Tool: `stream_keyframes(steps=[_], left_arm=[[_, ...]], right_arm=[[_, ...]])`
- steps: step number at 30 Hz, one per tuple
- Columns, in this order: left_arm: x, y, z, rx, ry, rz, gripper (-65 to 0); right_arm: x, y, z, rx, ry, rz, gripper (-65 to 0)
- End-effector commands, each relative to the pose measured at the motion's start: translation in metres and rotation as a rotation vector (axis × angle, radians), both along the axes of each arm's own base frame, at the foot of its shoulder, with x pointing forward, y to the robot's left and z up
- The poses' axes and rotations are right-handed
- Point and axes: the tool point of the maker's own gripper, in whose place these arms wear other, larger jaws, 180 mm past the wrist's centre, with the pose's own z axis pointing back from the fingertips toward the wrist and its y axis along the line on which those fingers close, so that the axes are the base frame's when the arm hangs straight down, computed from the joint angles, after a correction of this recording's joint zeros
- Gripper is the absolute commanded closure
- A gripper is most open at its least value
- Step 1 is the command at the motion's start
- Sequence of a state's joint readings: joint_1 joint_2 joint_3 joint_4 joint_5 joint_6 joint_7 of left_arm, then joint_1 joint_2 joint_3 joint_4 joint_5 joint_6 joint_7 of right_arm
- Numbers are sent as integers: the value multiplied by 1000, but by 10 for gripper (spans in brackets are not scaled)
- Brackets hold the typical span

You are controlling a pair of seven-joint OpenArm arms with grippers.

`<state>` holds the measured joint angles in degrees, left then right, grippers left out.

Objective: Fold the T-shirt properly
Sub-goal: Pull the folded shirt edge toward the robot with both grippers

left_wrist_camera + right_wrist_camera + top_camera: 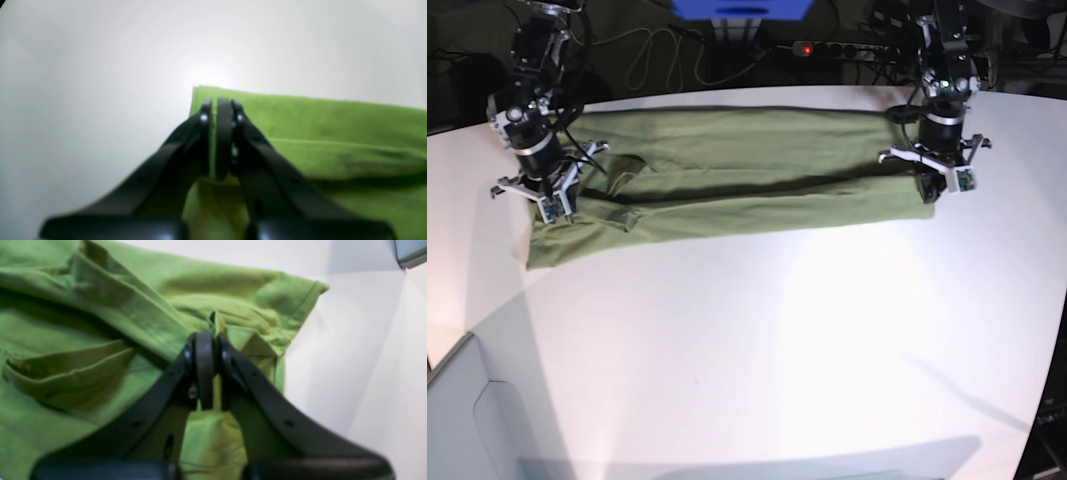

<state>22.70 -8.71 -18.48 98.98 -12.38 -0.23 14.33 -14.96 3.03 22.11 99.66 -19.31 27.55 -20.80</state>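
The T-shirt point(727, 175) lies stretched into a long, narrow band across the far part of the white table point(777, 340), running from the left side to the right, its long edges folded in toward a dark crease down the middle. Its left end is bunched, with a sleeve flap and hems overlapping; the layers there are hard to sort out.

The right gripper point(209, 336), at the left end in the base view, has its jaws pressed together on a small pinch of the cloth, which sticks up between the fingertips. The left gripper point(222, 105), at the right end, is closed tight at the corner of the shirt; cloth shows beneath the fingers, but the blurred wrist view does not make clear how much is actually caught.

Both arms' upper parts are cut off by the frame. The whole near half of the table is open white surface; behind the far edge lie dark cables point(677, 50) and a power strip point(842, 47).
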Motion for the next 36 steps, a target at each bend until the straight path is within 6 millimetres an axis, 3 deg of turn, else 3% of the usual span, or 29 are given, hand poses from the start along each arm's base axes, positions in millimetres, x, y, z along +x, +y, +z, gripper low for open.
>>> stream_keyframes(steps=[1,14,20,28,36], left_arm=[[7,1,17,19,-60,-7,0],[2,2,12,17,-40,-4,0],[-4,8,-10,5,12,14,0],[5,9,-12,4,8,17,0],[8,9,-13,2,5,17,0]], right_arm=[[6,-1,12,-3,-44,15,-3],[-7,-5,6,-9,-17,7,-3],[-9,-3,4,-3,-10,6,-3],[-26,-3,-6,-2,31,6,-3],[-36,10,3,-3,24,36,-3]])
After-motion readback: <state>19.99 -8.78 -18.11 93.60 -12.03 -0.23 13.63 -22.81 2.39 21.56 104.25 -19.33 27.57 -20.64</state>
